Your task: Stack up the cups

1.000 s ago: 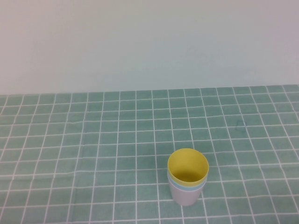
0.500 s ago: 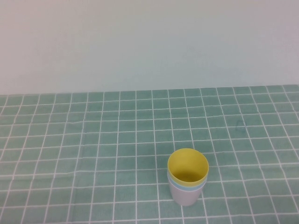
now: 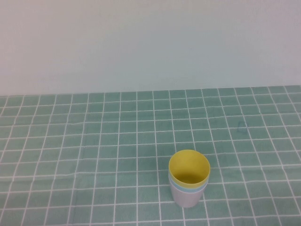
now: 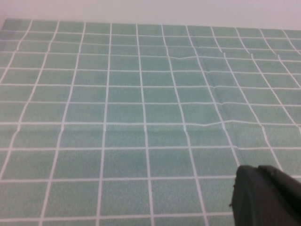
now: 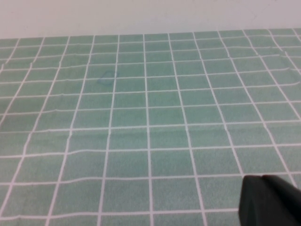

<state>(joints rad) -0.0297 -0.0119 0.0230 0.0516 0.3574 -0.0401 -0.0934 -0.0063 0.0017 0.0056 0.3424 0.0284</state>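
Note:
A stack of three nested cups point(image 3: 189, 179) stands upright on the green tiled tablecloth, near the front and a little right of centre. The yellow cup point(image 3: 189, 167) is innermost, a light blue rim point(image 3: 188, 190) shows below it, and a pale lilac cup point(image 3: 187, 199) is outermost. Neither arm shows in the high view. My left gripper point(image 4: 258, 168) appears in the left wrist view as dark fingertips pressed together, empty, above bare cloth. My right gripper point(image 5: 261, 178) looks the same in the right wrist view. The cups do not show in either wrist view.
The green tablecloth point(image 3: 94, 141) with white grid lines covers the table up to a plain pale wall point(image 3: 150, 47) at the back. A faint mark point(image 3: 241, 125) lies on the cloth at the right.

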